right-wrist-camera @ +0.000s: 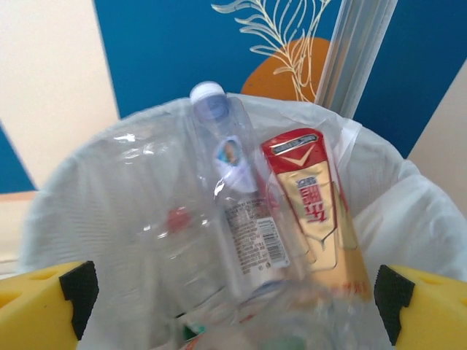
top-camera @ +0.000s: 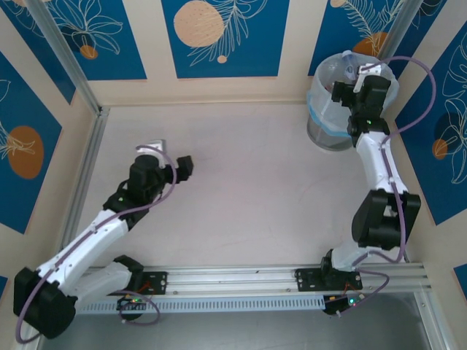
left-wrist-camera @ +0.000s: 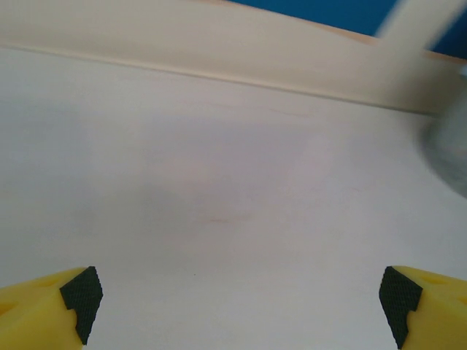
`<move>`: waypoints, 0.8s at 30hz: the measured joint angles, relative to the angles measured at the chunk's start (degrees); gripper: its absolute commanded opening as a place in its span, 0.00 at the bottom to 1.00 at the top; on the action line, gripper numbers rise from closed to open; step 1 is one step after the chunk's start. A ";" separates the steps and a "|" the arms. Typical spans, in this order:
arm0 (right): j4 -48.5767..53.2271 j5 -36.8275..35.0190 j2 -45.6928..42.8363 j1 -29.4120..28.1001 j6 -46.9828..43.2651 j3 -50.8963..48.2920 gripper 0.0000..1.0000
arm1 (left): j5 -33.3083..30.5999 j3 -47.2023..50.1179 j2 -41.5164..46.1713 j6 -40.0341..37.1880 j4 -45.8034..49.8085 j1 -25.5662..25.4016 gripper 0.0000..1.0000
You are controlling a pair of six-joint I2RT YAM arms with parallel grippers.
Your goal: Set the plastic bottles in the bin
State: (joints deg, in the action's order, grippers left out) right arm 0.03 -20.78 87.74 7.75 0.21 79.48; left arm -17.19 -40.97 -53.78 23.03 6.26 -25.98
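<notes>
The bin stands at the table's back right corner, lined with a pale bag. Several plastic bottles lie inside it. A clear one with a pale cap and a white label leans beside a bottle with a gold and red label. A red cap shows through the clear plastic. My right gripper hovers open over the bin's mouth, its jaws wide apart with nothing between them. My left gripper is open above bare table at the left.
The pale table is walled by blue and cream panels. A metal rail runs along the left side, and a corner post rises behind the bin. A blurred grey shape sits at the right edge of the left wrist view.
</notes>
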 measured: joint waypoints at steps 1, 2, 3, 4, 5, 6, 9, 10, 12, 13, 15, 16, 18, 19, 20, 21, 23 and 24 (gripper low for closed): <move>-0.39 0.11 -2.93 -0.35 1.44 -2.64 0.99 | -2.78 1.16 1.53 -1.57 1.07 2.12 0.99; -0.79 0.48 -5.86 -0.66 2.91 -5.25 1.00 | -5.68 2.51 2.95 -2.84 2.16 4.28 0.99; -1.27 0.96 -8.61 -0.92 4.22 -7.72 1.00 | -8.33 3.85 4.07 -3.63 3.10 6.14 0.99; -1.70 1.40 -11.39 -1.01 5.62 -10.36 0.99 | -10.99 5.35 5.05 -4.17 3.87 7.93 0.99; -2.12 1.70 -13.73 -0.96 6.91 -12.66 0.99 | -12.98 6.71 5.68 -4.68 4.33 9.33 0.99; -2.34 1.92 -15.67 -0.79 8.02 -14.75 0.99 | -14.56 7.87 6.03 -5.22 4.52 10.49 0.99; -2.60 3.13 -20.76 -0.09 10.95 -21.53 1.00 | -17.44 10.88 5.90 -6.36 3.93 13.07 0.99; -2.38 3.52 -22.05 0.17 11.78 -23.80 1.00 | -18.05 11.65 5.64 -6.75 3.63 13.75 0.99; -2.03 4.35 -23.82 0.59 12.74 -27.56 0.99 | -18.80 13.03 5.33 -7.50 2.23 14.95 0.99; -1.90 4.76 -24.68 0.81 13.27 -29.64 1.00 | -18.88 13.97 5.33 -8.02 0.85 15.56 0.99; -1.90 5.62 -25.88 1.22 13.88 -33.00 1.00 | -18.43 15.76 5.27 -8.98 -1.81 16.90 0.99; -2.08 6.27 -26.49 1.49 14.23 -34.99 1.00 | -17.70 16.72 5.14 -9.75 -3.43 17.73 0.99; -3.32 7.82 -27.26 1.77 14.32 -38.77 1.00 | -15.69 18.88 4.13 -11.30 -7.45 19.39 0.99; -4.50 9.05 -27.56 1.81 14.29 -41.16 0.99 | -14.45 19.91 3.30 -11.98 -9.46 20.06 0.99; -5.77 10.34 -27.65 1.88 14.19 -43.52 1.00 | -13.03 20.87 2.23 -12.72 -11.39 20.61 0.99; -6.49 11.32 -27.63 1.88 14.16 -45.33 1.00 | -11.72 21.55 1.22 -13.20 -12.87 21.00 0.99; -8.83 13.68 -27.63 1.88 14.05 -49.72 1.00 | -8.87 22.23 -1.40 -14.38 -15.67 21.55 0.99; -9.77 14.32 -27.58 1.86 13.81 -51.28 1.00 | -7.85 22.23 -2.67 -14.78 -16.85 21.68 0.99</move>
State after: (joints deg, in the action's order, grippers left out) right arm -9.74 -6.46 60.16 9.61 14.02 28.21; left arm -25.04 -18.74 -56.45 8.25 -10.59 -4.29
